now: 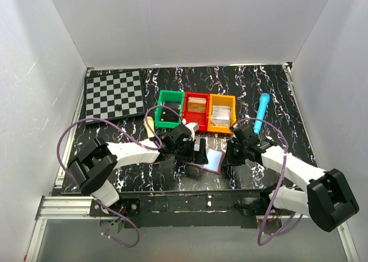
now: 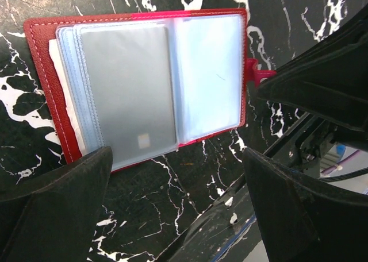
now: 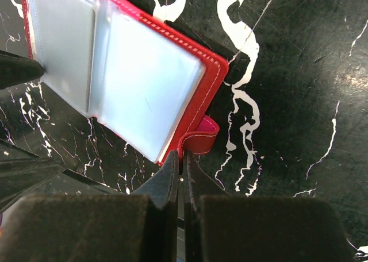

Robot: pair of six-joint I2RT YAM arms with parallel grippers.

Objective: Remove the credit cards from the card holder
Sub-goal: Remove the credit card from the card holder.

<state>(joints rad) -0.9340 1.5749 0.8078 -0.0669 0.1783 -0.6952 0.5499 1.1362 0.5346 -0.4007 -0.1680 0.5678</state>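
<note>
While lying open on the table (image 3: 299, 72) between the wide-spread left end effector (image 2: 178, 210) and the right end effector (image 3: 181, 176), pressed together beside its snap tab (image 3: 201, 138), the card holder (image 2: 195, 72) appears light, limp and slick-sleeved, best gripped by the grey card's (image 2: 129, 84) edge.

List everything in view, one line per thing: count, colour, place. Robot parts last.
table: one, black with white veins, under everything
card holder: one, red with pale-blue sleeves, open flat at near centre
card: one visible, grey, in the holder's left sleeve
chessboard: one, black and white, far left
green bin: one, green, left of the bin row at the back
red bin: one, red, middle of the row
orange bin: one, orange, right of the row
blue cylinder: one, blue, right of the bins
left gripper: one, black, open over the holder
right gripper: one, black, shut at the holder's snap tab
</note>
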